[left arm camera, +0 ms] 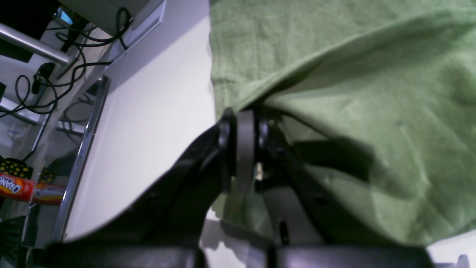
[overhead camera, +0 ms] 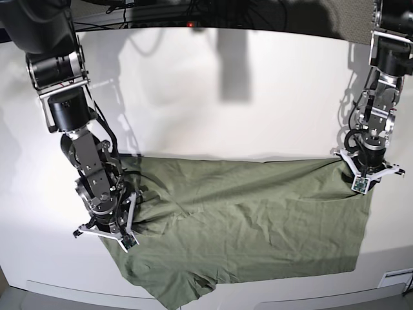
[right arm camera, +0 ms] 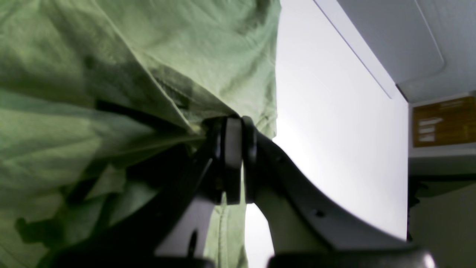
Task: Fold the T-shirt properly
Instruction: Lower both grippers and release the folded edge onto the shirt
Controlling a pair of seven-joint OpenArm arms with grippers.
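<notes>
My left gripper [left arm camera: 243,149]: black, jaws pressed together, pinching a fold of the soft, wrinkled sage-green cotton T-shirt [overhead camera: 251,219] at its edge. My right gripper [right arm camera: 232,160]: likewise clamped tight on an edge of the same cloth. T-shirt: spread across the smooth white table [overhead camera: 213,97], creased, long axis running side to side between my two grippers in the base view, upper edge pulled into a straight fold, one short sleeve at the near edge.

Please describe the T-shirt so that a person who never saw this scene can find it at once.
Look at the white table between the two arms. The T-shirt lies spread across its near half, each end pinched by a gripper. It is the only cloth there: wrinkled, plain olive green.
</notes>
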